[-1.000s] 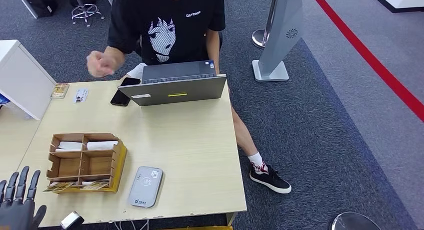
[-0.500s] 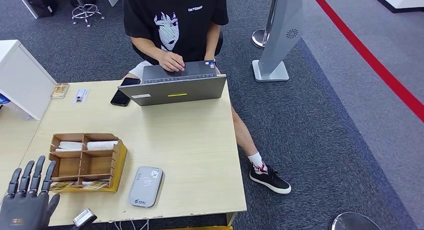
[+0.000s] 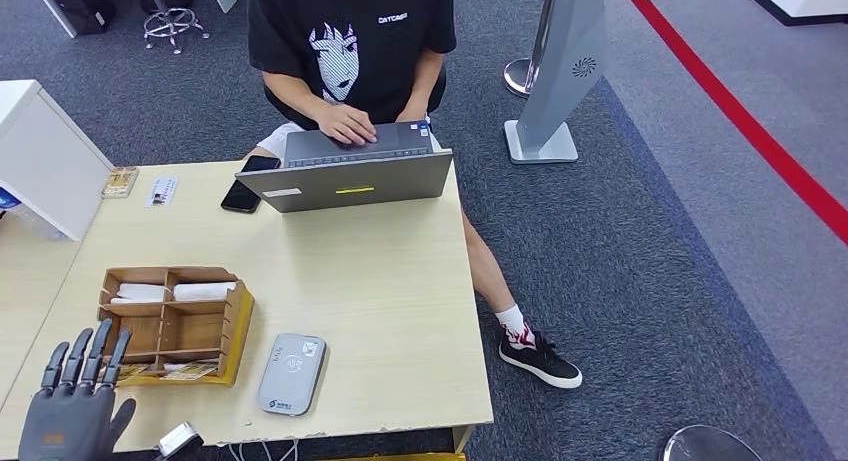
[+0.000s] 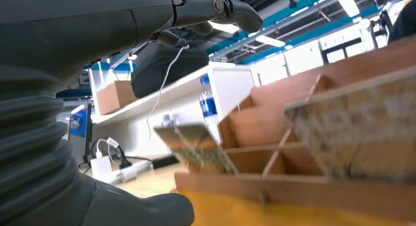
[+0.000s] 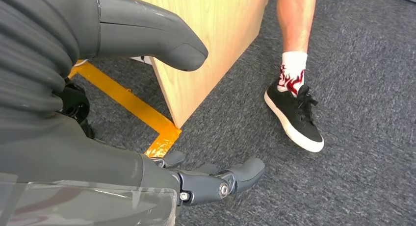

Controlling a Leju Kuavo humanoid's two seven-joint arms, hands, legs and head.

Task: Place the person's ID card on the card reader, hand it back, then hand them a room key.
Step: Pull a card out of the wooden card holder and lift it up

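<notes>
The left hand (image 3: 72,411) hovers at the near left corner of the table (image 3: 390,301), just short of the wooden organizer (image 3: 172,324), fingers straight and apart, holding nothing. In the left wrist view the same hand (image 4: 88,108) sits close in front of the organizer (image 4: 314,138), and blurred cards (image 4: 194,147) jut from its near slots; their print cannot be read. White rolled items (image 3: 175,292) lie in the organizer's far compartments.

Right of the organizer, just beside it, the grey card reader (image 3: 292,373) lies flat, its long axis running from the near edge toward the person, tilted slightly right. Nothing rests on it. Whether any card seen is the ID card or a room key cannot be told.

Well beyond the organizer, at the far edge, lie two small cards (image 3: 140,187), a black phone (image 3: 248,184) and an open laptop (image 3: 345,176), on which a person (image 3: 350,51) in a black shirt types.

The right hand (image 5: 147,113) hangs below the table's corner, over grey carpet near the person's shoe (image 5: 293,113), fingers loosely apart and holding nothing.
</notes>
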